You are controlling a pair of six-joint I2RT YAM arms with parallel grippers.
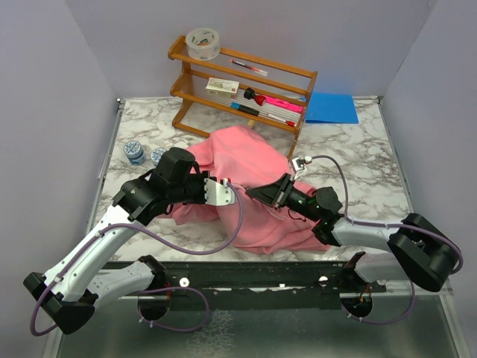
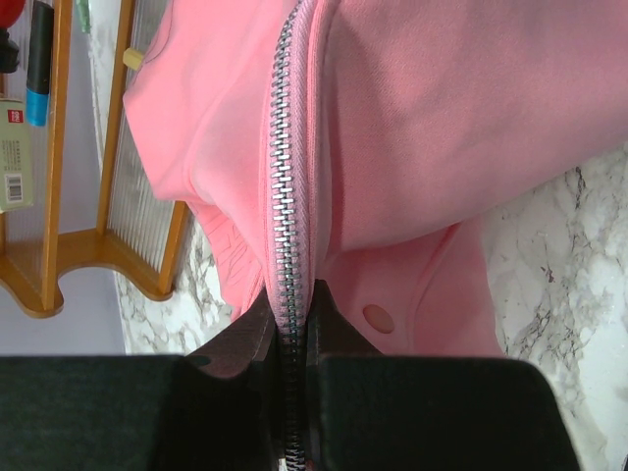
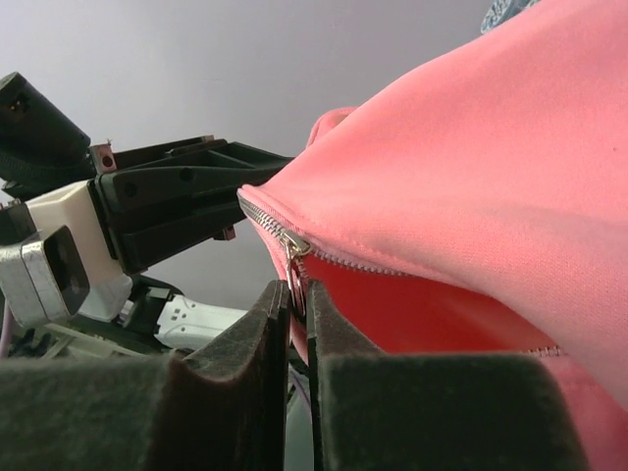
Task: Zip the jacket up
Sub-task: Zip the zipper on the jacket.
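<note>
The pink fleece jacket (image 1: 246, 168) lies bunched in the middle of the marble table. My left gripper (image 1: 223, 188) is shut on the jacket's closed zipper line (image 2: 287, 196), near the bottom hem; the metal teeth run up from between the jaws in the left wrist view. My right gripper (image 1: 262, 192) faces the left one and is shut on the metal zipper pull (image 3: 297, 270), just below the slider (image 3: 294, 245). Beyond the slider the zipper is open and shows the darker inside (image 3: 422, 314). The two grippers are a short way apart.
A wooden rack (image 1: 246, 86) with pens, a box and a tape roll (image 1: 203, 43) stands at the back. A blue folder (image 1: 332, 108) lies at the back right. Two small patterned cups (image 1: 135, 152) stand at the left, near the left arm.
</note>
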